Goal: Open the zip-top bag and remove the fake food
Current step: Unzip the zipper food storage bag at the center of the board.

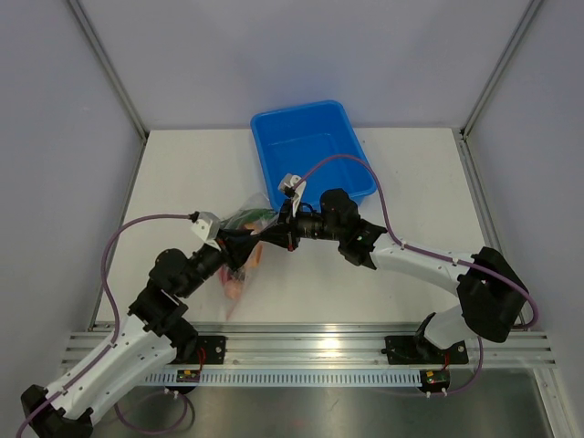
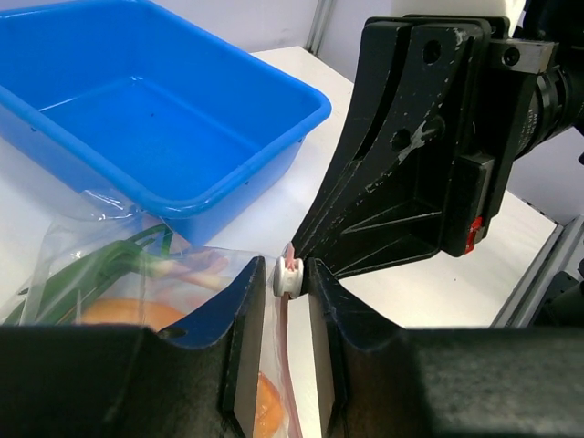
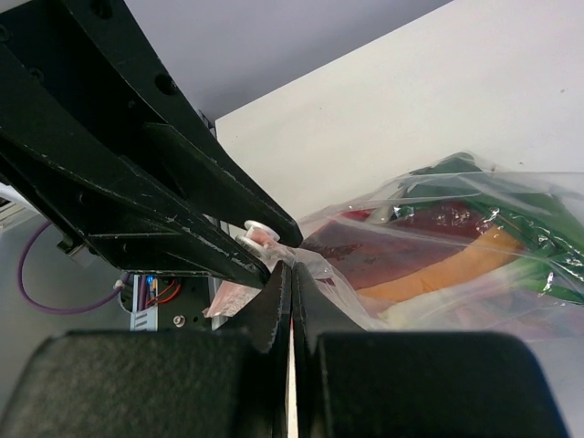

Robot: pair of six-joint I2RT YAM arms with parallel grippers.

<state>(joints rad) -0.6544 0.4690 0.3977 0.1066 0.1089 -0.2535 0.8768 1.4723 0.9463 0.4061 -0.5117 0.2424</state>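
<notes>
Fingers of 2 robot arms meet at the mouth of a clear zip-top bag on a white surface, just in front of a blue tub. The left fingers stand a narrow gap apart, 1 on each side of the bag's pinkish zip strip, which runs up between the pads without touching them. At their tips sits the white slider, filling nearly all of the gap; whether the tips press on it cannot be told.

The right fingers, reaching in from the opposite side, are pressed flat together. The crinkled film at the bag's top edge runs into their tips, so they appear to pinch the bag right beside the slider. The 2 sets of tips all but touch there.

Seen from overhead, the bag's body lies on the left arm's side of that meeting point, near the tub's front corner, with its zip end raised to the fingers.

The fake food shows inside the bag. A green onion, an orange piece and a dark red piece are visible through the plastic.
</notes>
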